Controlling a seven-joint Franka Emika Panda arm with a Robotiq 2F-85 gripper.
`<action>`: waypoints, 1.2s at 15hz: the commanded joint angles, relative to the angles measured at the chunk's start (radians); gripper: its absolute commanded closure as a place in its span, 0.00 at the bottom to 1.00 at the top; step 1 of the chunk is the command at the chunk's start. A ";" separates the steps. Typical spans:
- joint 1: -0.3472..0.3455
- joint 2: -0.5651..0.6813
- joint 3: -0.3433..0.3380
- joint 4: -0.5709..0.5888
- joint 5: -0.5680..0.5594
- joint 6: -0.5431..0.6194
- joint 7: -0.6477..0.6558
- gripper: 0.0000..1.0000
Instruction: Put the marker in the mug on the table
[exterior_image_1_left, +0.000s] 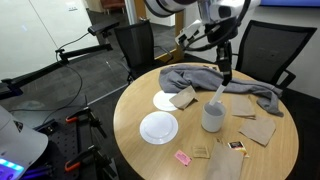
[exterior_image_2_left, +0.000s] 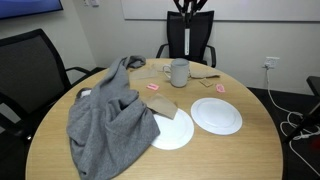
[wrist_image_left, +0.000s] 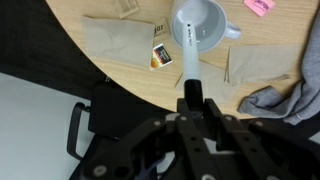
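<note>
Gripping marker (wrist_image_left: 186, 55) by its black end, gripper (wrist_image_left: 190, 101) pinched shut on it. Hangs slanted, white tip above mouth of mug (wrist_image_left: 212, 30), which stands right of plates (exterior_image_1_left: 158, 128) in an exterior view; can't tell how high the tip sits.

Risks, as judged:
- Letting go too high or off-centre: could clip rim, bounce out, roll across table (exterior_image_1_left: 135, 105).
- Pressing down at this slant: could shove or tip mug, prob. light.
- Snagging grey cloth (exterior_image_1_left: 200, 78) just beyond mug, poss. on the way out.

Materials:
- Slim, hard, smooth stick, likely slippery.
- Plain white cylinder w/ handle, glazed-looking.
- Smooth tan wood top.
- Soft crumpled fabric.
- Flat round white discs.
- Thin brown napkins (exterior_image_1_left: 258, 130) lying flat near mug.
</note>
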 joint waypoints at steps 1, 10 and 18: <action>-0.002 -0.187 0.004 -0.135 -0.110 0.000 -0.118 0.95; -0.081 -0.367 0.139 -0.253 -0.010 -0.089 -0.681 0.95; -0.088 -0.389 0.197 -0.317 -0.047 -0.210 -1.043 0.95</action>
